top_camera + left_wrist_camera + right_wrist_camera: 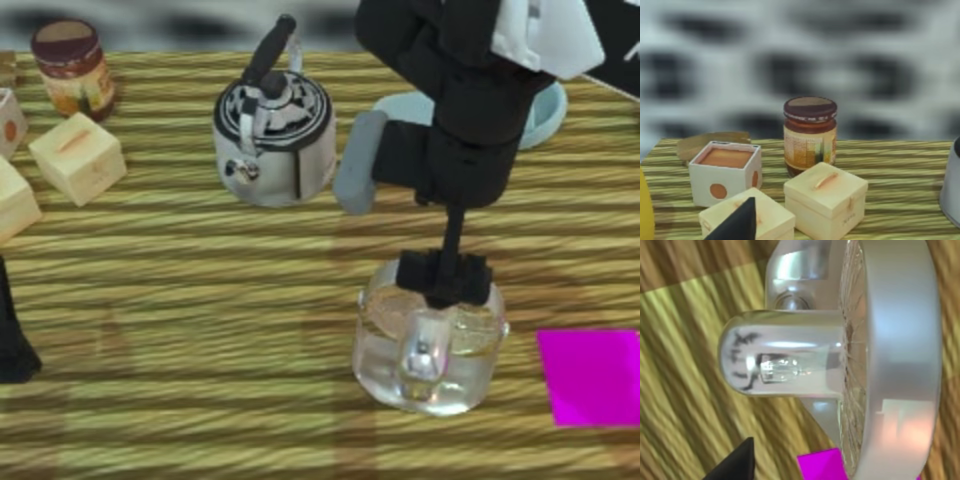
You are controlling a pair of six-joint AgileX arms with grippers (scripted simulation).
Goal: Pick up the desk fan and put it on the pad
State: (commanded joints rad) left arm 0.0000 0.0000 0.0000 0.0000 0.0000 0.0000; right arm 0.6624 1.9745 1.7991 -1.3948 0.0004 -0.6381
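Observation:
The desk fan (428, 345), shiny silver with a round ring guard, stands on the striped table right of centre. My right gripper (445, 278) hangs directly over the top of its ring, open. In the right wrist view the fan (840, 360) fills the frame. One black fingertip (739, 460) stands clear of its motor housing, touching nothing, and the other finger is hidden. The magenta pad (592, 376) lies flat at the right edge, a short gap right of the fan, and a corner of the pad (819, 466) shows past the ring. My left gripper (12, 350) is parked at the left edge.
A silver-and-black kettle (275, 130) stands behind and left of the fan. A light blue bowl (545, 112) sits at the back right, partly under the arm. A brown jar (70, 65) and wooden boxes (78, 158) crowd the back left; the left wrist view shows the jar (810, 132) and boxes (825, 205).

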